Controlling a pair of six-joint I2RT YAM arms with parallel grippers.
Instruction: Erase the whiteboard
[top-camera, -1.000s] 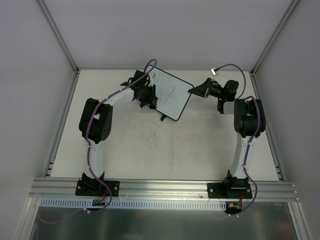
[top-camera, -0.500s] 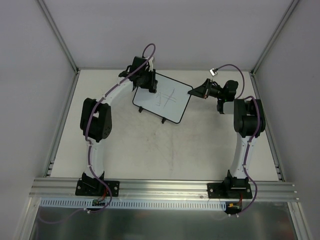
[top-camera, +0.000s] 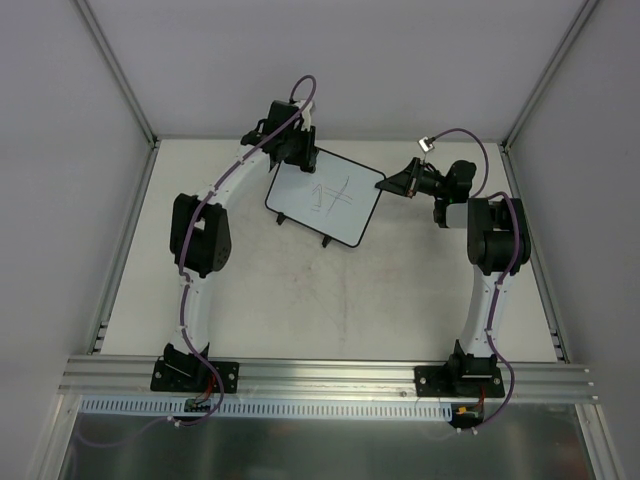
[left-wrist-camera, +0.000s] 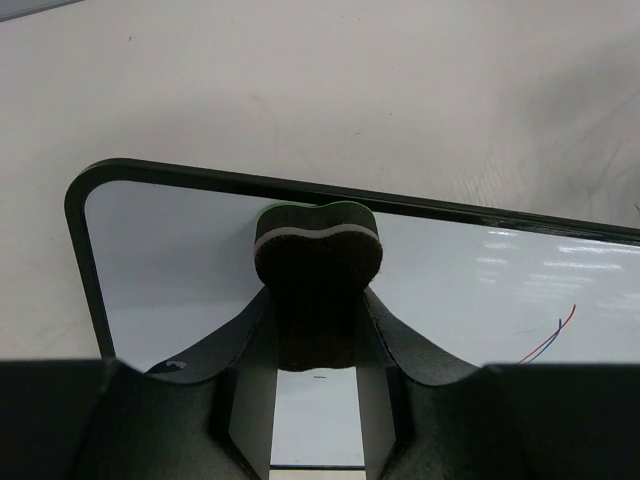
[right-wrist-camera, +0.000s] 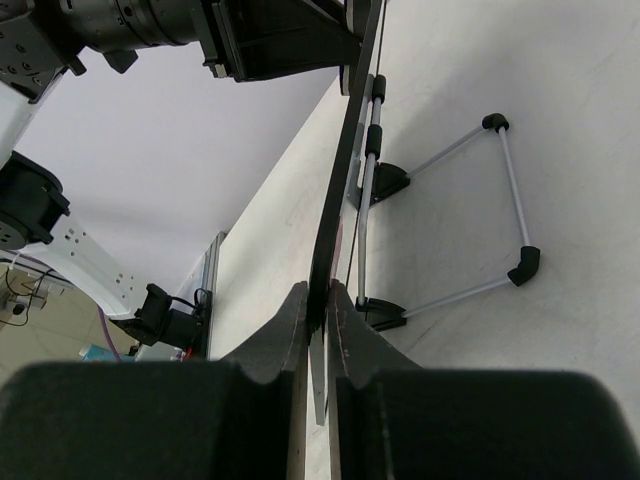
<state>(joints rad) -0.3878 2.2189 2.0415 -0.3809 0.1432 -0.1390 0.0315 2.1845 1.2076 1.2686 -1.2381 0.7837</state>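
The whiteboard (top-camera: 308, 208) stands propped toward the far middle of the desk (top-camera: 300, 310). Its face tilts up toward my bases, and its long axis runs left to right, the right end swung slightly nearer. My left pincer (top-camera: 298, 152) is closed tight on a dark felt eraser (left-wrist-camera: 318, 250), which presses on the board's top edge near its far-left rounded corner. My right pincer (top-camera: 388, 183) is clamped shut on the board's right edge, seen edge-on from that wrist with the wire stand (right-wrist-camera: 510, 190) behind. Pen lines (top-camera: 333, 193) cross the middle of the face. Bare desk spreads in front; the back wall is near.
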